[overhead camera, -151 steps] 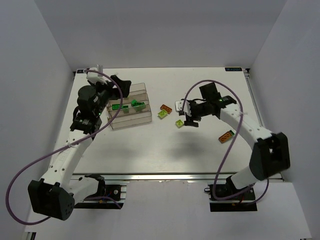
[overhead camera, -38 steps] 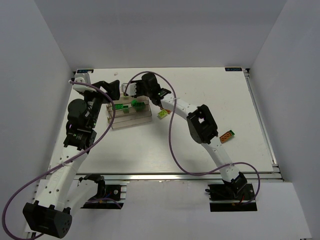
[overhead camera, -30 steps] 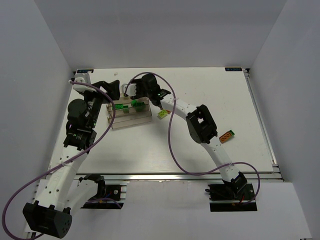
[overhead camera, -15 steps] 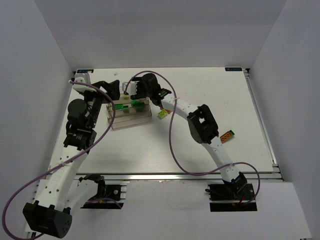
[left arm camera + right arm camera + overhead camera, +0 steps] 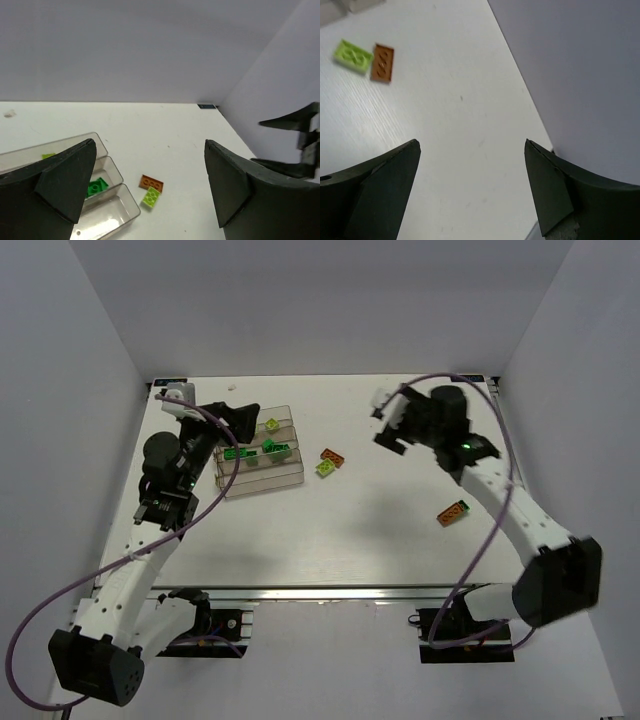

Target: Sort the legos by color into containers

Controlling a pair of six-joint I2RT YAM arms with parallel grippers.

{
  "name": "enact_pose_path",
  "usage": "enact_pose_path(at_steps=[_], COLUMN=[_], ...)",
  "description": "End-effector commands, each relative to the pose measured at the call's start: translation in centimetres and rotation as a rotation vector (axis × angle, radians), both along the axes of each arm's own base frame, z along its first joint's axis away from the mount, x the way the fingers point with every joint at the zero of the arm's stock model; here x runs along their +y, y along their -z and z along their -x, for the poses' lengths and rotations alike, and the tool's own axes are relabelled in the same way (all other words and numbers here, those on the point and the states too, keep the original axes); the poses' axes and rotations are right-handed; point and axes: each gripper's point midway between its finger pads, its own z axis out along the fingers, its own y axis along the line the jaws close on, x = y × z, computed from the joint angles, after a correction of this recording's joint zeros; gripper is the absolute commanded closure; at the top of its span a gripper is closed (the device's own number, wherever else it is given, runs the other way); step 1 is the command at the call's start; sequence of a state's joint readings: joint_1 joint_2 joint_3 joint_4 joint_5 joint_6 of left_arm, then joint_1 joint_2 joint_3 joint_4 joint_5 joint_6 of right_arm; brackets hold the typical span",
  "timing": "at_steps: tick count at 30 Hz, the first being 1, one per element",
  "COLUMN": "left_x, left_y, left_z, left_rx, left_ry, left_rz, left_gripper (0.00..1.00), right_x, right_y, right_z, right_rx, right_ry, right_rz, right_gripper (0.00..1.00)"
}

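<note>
The clear containers [image 5: 290,472] stand at the far left. The farthest bin holds a lime brick [image 5: 271,425], and a middle bin holds several dark green bricks [image 5: 237,452] [image 5: 270,447]. An orange brick [image 5: 333,456] and a lime brick [image 5: 325,468] lie touching just right of the bins; both show in the left wrist view [image 5: 151,182] [image 5: 150,196] and the right wrist view [image 5: 382,62] [image 5: 353,55]. Another orange brick [image 5: 453,511] lies at the right. My left gripper [image 5: 240,418] [image 5: 150,144] hovers open and empty over the bins' far left. My right gripper [image 5: 383,420] [image 5: 472,142] is open and empty, raised at the far right.
White walls enclose the table on three sides. The bins' edge [image 5: 107,165] fills the lower left of the left wrist view. The right arm's fingers [image 5: 295,145] show at that view's right edge. A black mark [image 5: 206,106] sits at the table's far corner.
My right arm has pulled away from the bins to the far right of the table. A lime brick now lies in the farthest bin. The left arm has barely moved.
</note>
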State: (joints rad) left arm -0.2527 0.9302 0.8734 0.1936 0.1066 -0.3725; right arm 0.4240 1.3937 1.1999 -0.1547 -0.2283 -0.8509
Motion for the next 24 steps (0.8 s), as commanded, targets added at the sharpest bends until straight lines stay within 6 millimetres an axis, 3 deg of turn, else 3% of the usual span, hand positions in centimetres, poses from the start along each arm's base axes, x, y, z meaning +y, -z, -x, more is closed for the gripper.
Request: enact_pose_path(at_steps=[1,3,4,5,7,8,11,13,15,17,20,24], left_x=[-2.6,-3.0,-3.1,-3.1,-3.1,-3.1,-3.3,-3.5,-3.8,-3.9,-3.8,-3.8], left_y=[0.5,0.5,0.5,0.5,0.4,0.4,0.4,0.6,0.7,0.7,0.7,0.6], left_z=[0.3,0.3,0.4,0.4,0.5,0.6,0.7,0.7,0.7,0.8,0.8,0.8], left_rx=[0.03,0.035,0.036,0.034,0.03,0.029,0.027,0.031,0.038,0.037,0.036,0.033], left_ry=[0.125,0.14,0.143,0.143,0.139,0.136,0.14,0.146,0.154,0.159,0.151,0.148], left_rz=[0.024,0.029,0.031,0.031,0.029,0.028,0.024,0.022,0.022,0.02,0.015,0.011], left_gripper=[0.02,0.02,0.02,0.02,0.02,0.02,0.02,0.02,0.02,0.02,0.02,0.02], right_x=[-5.9,-9.8,-10.7,-12.4,-13.8,-15.7,-18.7,-20.5,-21.7,-22.7,-23.2,-23.6], right_y=[3.2,4.0,5.5,5.2,7.1,8.4,11.4,13.7,13.7,14.1,15.0,15.8], right_z=[4.1,6.5,7.7,8.5,10.3,11.0,12.5,13.7,13.4,13.0,13.0,11.9], right_rx=[0.178,0.233,0.27,0.248,0.292,0.304,0.342,0.459,0.453,0.473,0.422,0.341], right_ry=[0.058,0.118,0.127,0.161,0.182,0.235,0.203,0.195,0.118,0.079,-0.071,-0.164], right_rz=[-0.057,-0.057,-0.044,-0.035,-0.004,0.01,0.151,0.203,0.284,0.283,0.378,0.479], right_gripper=[0.1,0.11,0.1,0.11,0.11,0.12,0.15,0.22,0.29,0.29,0.13,0.11])
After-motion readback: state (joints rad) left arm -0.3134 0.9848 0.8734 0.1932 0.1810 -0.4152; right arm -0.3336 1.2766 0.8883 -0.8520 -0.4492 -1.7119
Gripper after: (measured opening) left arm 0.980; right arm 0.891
